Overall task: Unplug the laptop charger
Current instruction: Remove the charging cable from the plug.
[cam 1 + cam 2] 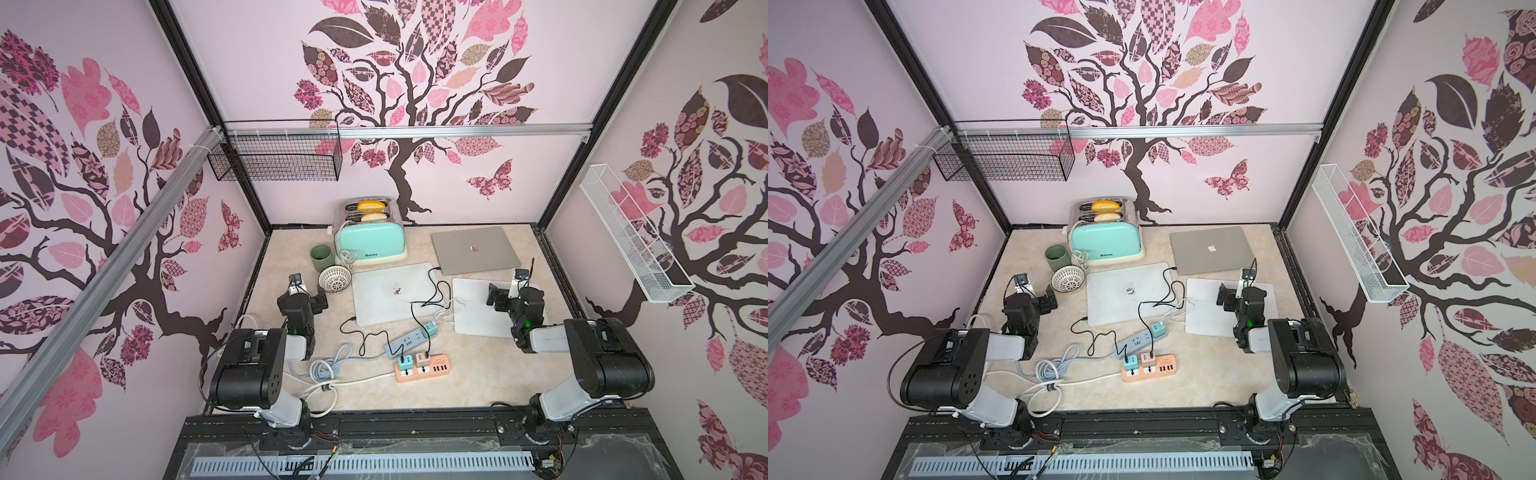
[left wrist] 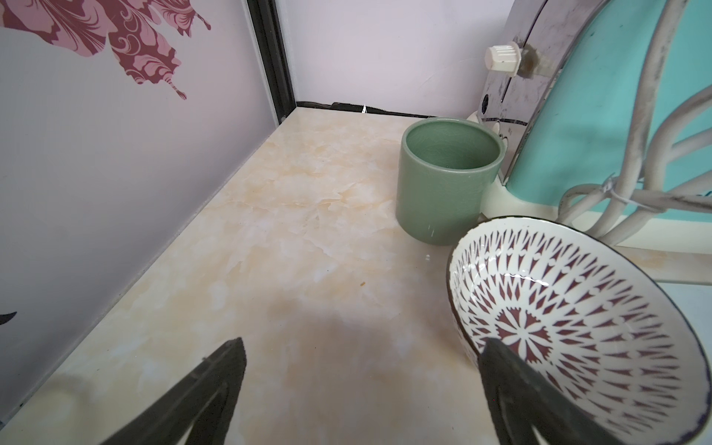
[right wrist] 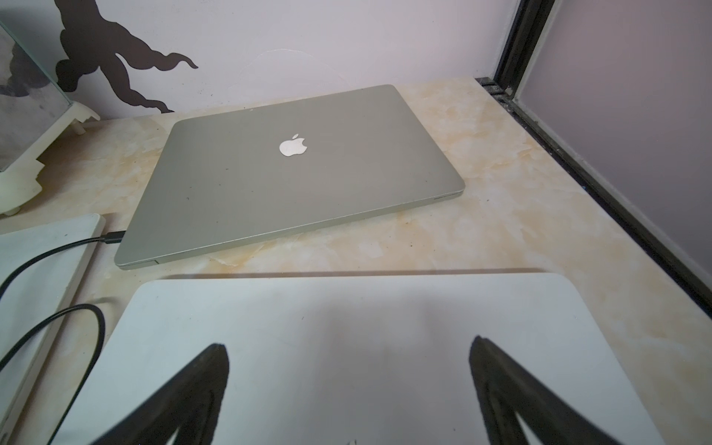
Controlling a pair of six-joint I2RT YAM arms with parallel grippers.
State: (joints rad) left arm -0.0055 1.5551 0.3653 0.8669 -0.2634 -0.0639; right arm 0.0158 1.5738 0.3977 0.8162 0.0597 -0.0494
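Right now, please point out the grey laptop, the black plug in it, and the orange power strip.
grey laptop (image 3: 293, 181): right wrist view, middle of lid.
black plug (image 3: 113, 237): right wrist view, connector body.
orange power strip (image 1: 434, 371): a top view, top face.

Wrist views: toaster (image 2: 601, 115), patterned bowl (image 2: 558, 327) and nearer white laptop (image 3: 346, 308) each cropped by a frame edge, black cable (image 3: 113, 235) runs out of frame; in a top view, just below frame centre, which cable feeds which of the plug adapters (image 1: 405, 360) is too small to trace.
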